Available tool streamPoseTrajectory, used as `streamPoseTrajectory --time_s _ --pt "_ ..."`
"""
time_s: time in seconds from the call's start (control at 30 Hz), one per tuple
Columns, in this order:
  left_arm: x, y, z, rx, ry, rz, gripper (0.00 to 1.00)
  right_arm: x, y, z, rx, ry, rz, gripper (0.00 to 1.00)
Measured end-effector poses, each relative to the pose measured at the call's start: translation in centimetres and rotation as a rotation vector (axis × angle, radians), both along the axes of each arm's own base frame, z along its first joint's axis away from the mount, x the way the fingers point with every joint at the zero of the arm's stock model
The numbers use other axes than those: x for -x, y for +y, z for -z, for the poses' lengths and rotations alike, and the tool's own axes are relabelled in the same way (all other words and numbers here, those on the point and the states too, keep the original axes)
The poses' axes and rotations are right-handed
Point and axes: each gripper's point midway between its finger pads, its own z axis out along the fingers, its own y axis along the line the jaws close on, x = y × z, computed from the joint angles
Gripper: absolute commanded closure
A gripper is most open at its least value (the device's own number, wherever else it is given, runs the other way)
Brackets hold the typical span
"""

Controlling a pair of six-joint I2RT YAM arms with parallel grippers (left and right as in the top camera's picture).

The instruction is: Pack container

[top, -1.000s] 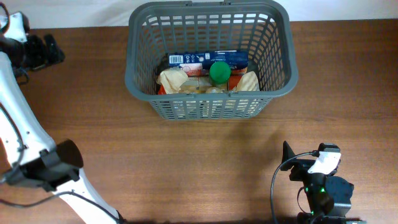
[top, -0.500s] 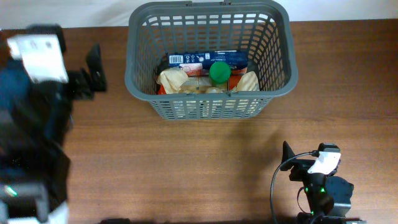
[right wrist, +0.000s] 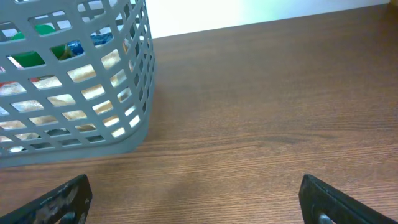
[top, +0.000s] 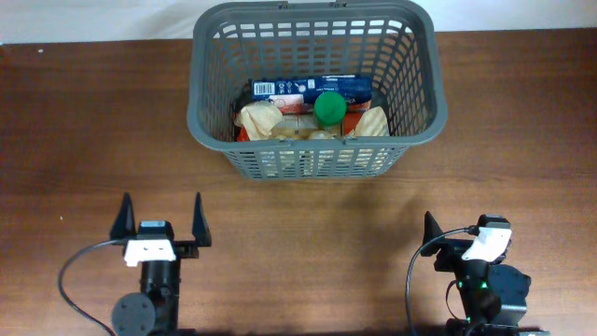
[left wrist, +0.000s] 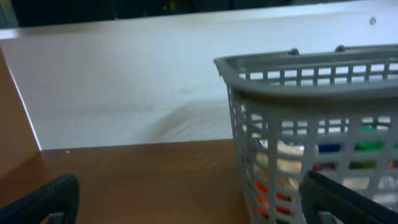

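The dark-gray slotted container stands at the back middle of the table. Inside it lie a blue box, a green round lid and tan and orange packets. It shows at the right in the left wrist view and at the left in the right wrist view. My left gripper is open and empty near the front left, its fingers at the frame corners in its wrist view. My right gripper is open and empty at the front right, over bare wood.
A white wall runs behind the table's far edge. Brown wooden tabletop lies between the container and both grippers. Black cables loop by each arm base.
The left arm swung from the far left back of the table down to the front left and now rests there with its gripper open. The right arm and the container have not moved.
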Motion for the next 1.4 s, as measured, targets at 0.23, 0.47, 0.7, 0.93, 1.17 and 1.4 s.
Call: streamPoseTrajectory --time_s 0.23,0.47,0.7,0.93,1.17,1.4 --pt "-0.2 -0.3 4.5 -0.003 0.104 0.014 0.01 0.0 0.0 0.0 0.001 -0.001 0.000 0.01" --pt "-0.3 -0.3 7.7 -0.004 0.205 0.015 0.01 0.0 0.0 0.0 0.001 0.000 -0.001 0.01" --pt "-0.3 -0.3 7.7 -0.004 0.205 0.016 0.01 0.0 0.0 0.0 0.001 0.000 -0.001 0.01" --pt "-0.3 -0.3 7.7 -0.004 0.205 0.018 0.01 0.0 0.0 0.0 0.000 0.000 0.000 0.01" --pt "-0.3 -0.3 7.7 -0.004 0.205 0.018 0.01 0.0 0.0 0.0 0.001 -0.001 0.000 0.01" --pt "-0.3 -0.3 7.7 -0.004 0.205 0.018 0.01 0.0 0.0 0.0 0.001 -0.001 -0.001 0.01"
